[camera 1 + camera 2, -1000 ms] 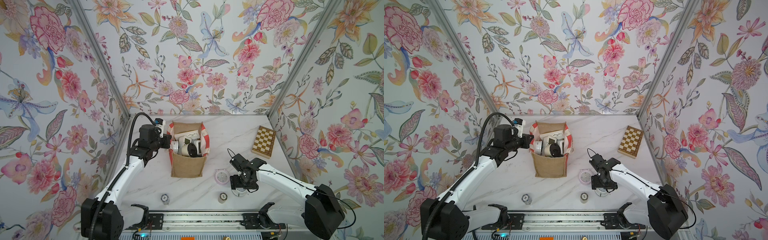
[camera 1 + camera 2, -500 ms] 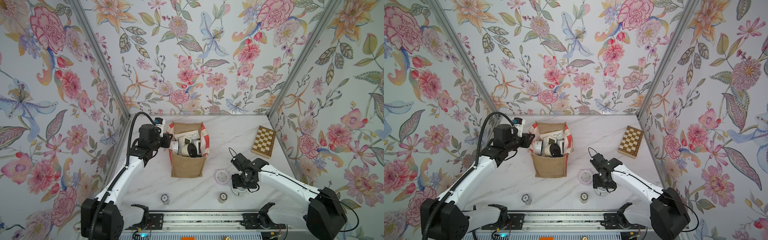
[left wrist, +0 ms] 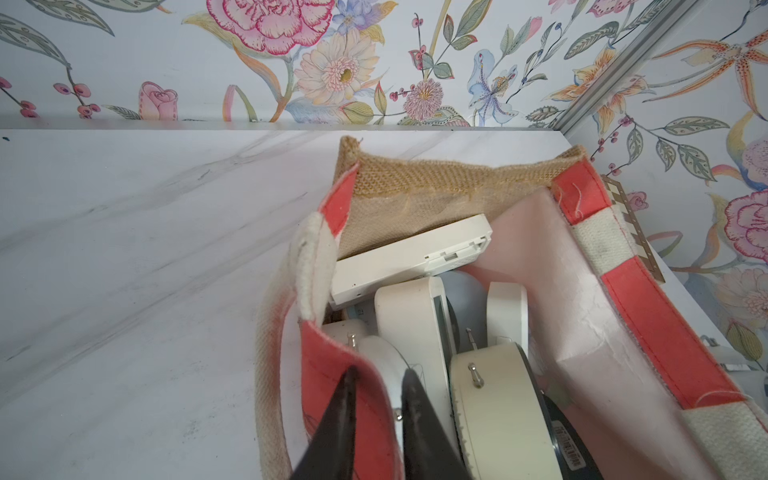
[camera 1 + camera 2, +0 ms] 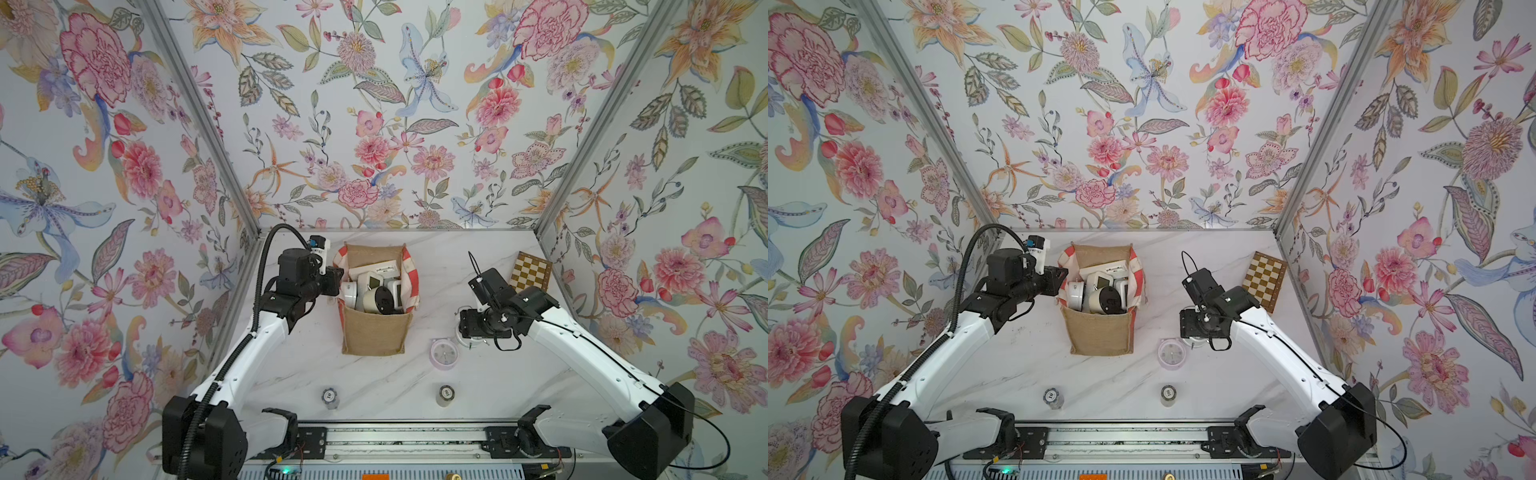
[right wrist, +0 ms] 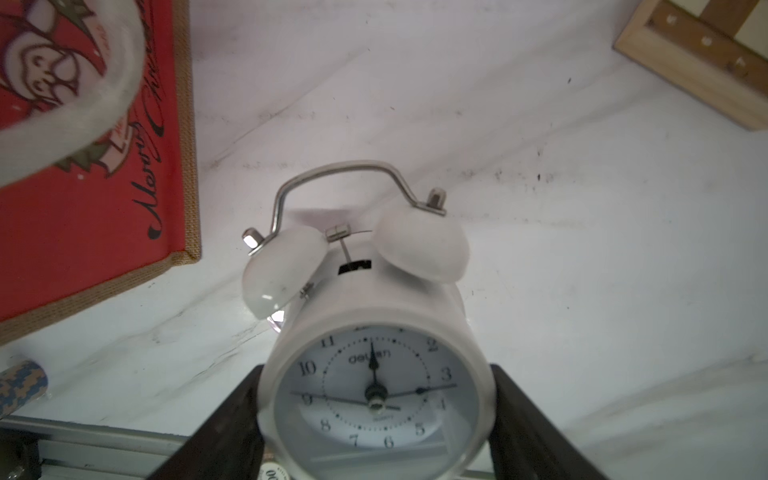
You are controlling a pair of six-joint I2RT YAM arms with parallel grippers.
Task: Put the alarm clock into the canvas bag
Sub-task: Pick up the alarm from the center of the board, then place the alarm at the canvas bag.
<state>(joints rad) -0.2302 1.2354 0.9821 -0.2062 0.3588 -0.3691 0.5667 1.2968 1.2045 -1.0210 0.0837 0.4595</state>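
Your right tool [image 5: 376, 376] is clamping a white clock [image 5: 365, 307] by its sides, over the desk [image 4: 291, 365]. It is hanging right of the bag [image 4: 374, 336] and apart from it. The clock is clear of the desk. The bag is standing upright mid-desk, with other clocks [image 4: 376, 291] crowding its mouth up to the rim. Your left tool [image 3: 380, 374] is sitting astride the bag's left striped rim, its fingers narrowly apart. A pink clock [image 4: 444, 353] is lying face up between the bag's front corner and the right tool. A chessboard [image 4: 531, 272] is lying by the right wall. Two cylinders [image 4: 329, 397] are standing near the front edge. Bare marble is showing left of the bag.
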